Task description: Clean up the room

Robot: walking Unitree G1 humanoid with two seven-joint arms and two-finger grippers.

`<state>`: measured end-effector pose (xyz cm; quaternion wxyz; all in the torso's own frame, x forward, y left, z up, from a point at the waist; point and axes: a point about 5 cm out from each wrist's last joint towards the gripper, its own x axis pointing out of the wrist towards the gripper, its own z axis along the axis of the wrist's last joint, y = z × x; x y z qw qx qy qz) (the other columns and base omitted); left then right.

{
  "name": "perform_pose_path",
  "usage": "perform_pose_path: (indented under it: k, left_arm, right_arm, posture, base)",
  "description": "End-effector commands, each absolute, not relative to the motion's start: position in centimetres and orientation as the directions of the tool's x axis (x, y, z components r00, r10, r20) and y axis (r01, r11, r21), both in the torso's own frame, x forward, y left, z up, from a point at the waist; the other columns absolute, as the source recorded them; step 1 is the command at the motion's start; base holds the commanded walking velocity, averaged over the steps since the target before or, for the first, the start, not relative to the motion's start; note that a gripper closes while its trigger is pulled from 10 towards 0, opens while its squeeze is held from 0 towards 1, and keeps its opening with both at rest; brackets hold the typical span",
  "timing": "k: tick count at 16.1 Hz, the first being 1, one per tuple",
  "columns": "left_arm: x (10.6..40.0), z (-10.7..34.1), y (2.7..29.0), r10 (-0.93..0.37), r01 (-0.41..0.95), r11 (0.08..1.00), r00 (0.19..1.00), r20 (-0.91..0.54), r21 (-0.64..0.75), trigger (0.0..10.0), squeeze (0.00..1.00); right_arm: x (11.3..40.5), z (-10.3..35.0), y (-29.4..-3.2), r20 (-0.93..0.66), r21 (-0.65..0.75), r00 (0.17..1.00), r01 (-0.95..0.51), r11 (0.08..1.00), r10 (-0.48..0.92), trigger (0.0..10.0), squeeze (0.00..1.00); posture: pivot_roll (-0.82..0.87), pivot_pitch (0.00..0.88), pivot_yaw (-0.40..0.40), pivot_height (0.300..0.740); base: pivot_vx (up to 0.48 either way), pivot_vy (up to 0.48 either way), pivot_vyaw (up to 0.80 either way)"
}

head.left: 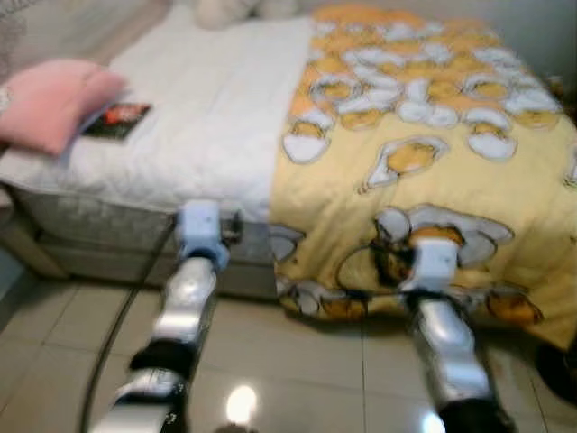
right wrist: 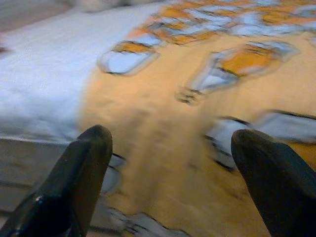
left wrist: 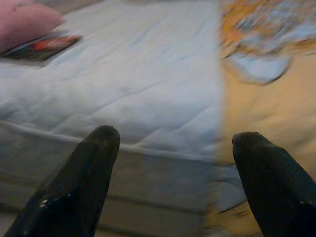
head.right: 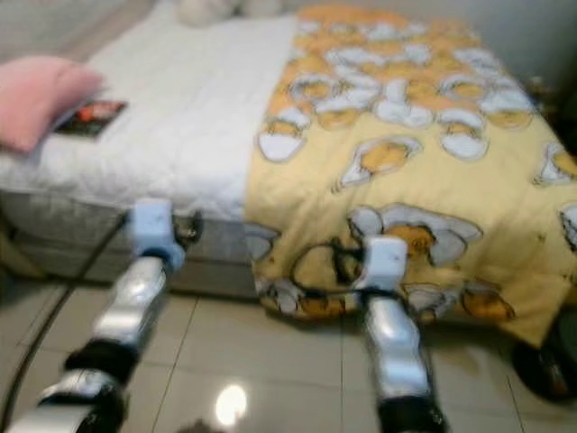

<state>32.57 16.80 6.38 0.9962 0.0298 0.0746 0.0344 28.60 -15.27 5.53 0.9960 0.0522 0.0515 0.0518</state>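
Head views: yellow blanket (head.left: pixel 424 162) draped over right half of bed (head.left: pixel 207 117), near edge hanging toward floor. Left gripper (left wrist: pixel 168 143) and right gripper (right wrist: pixel 168 143) spread, empty, held near bed edge. Blanket hem best pinched squarely before pulling flat.

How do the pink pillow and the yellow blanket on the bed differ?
The pink pillow is plain and lies at the bed's left end; the yellow blanket is patterned with cartoon figures and covers the right part. The pillow lies wholly on top, partly over a book; the blanket hangs over the near edge. Both rest on the white mattress cover.
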Motion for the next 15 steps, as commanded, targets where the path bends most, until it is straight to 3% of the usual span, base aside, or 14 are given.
perform_pose_path:
  k: [1, 4, 6, 8, 9, 12, 15]
  left_arm:
    - [33.1, 7.1, 15.7, 0.048, -0.037, 0.995, 0.992, -0.117, 0.095, 10.0, 0.0]
    - [32.9, 7.2, 17.0, 0.096, -0.085, 0.992, 0.989, -0.115, 0.096, 10.0, 0.0]
    - [32.7, 7.1, 17.5, 0.13, -0.118, 0.989, 0.984, -0.125, 0.094, 10.0, 0.0]
    - [32.3, 6.8, 17.8, 0.182, -0.135, 0.936, 0.976, -0.117, 0.326, 10.0, 0.0]
    - [32.0, 6.4, 17.6, 0.174, -0.117, 0.928, 0.976, -0.133, 0.353, 10.0, 0.0]
    - [31.8, 5.8, 16.7, 0.11, -0.049, 0.949, 0.978, -0.178, 0.313, 10.0, 0.0]
    - [32.6, 7.1, 16.9, 0.158, -0.115, 0.958, 0.976, -0.147, 0.263, 10.0, 0.0]
  right_arm:
    - [28.4, 5.2, -16.5, -0.114, 0.099, 0.99, -0.072, 0.992, 0.084, 10.0, 0.0]
    - [28.5, 5.2, -16.6, -0.12, 0.097, 0.989, -0.074, 0.993, 0.086, 10.0, 0.0]
    - [28.6, 5.1, -16.6, -0.124, 0.095, 0.988, -0.083, 0.992, 0.094, 10.0, 0.0]
    - [28.8, 5.2, -16.5, -0.126, 0.099, 0.987, -0.09, 0.991, 0.102, 10.0, 0.0]
    - [28.8, 5.2, -16.6, -0.127, 0.101, 0.987, -0.091, 0.991, 0.103, 10.0, 0.0]
    - [29.0, 5.2, -16.6, -0.127, 0.103, 0.986, -0.091, 0.99, 0.104, 10.0, 0.0]
    - [28.9, 4.8, -16.9, -0.153, 0.088, 0.986, -0.055, 0.995, 0.068, 10.0, 0.0]
  posture:
    - [0.02, 0.0, 0.035, 0.74]
    - [0.04, 0.0, 0.028, 0.74]
    - [0.04, 0.0, 0.025, 0.74]
    - [0.05, 0.0, 0.021, 0.74]
    - [0.05, 0.0, 0.022, 0.74]
    - [0.05, 0.0, 0.023, 0.74]
    - [0.05, 0.0, 0.025, 0.74]
  base:
    - [0.0, 0.0, 0.49]
    - [0.0, 0.0, 0.5]
    - [0.0, -0.458, 0.5]
    - [0.0, -0.444, 0.5]
    - [0.0, -0.428, 0.49]
    - [0.0, -0.417, 0.5]
    - [0.32, 0.0, 0.17]
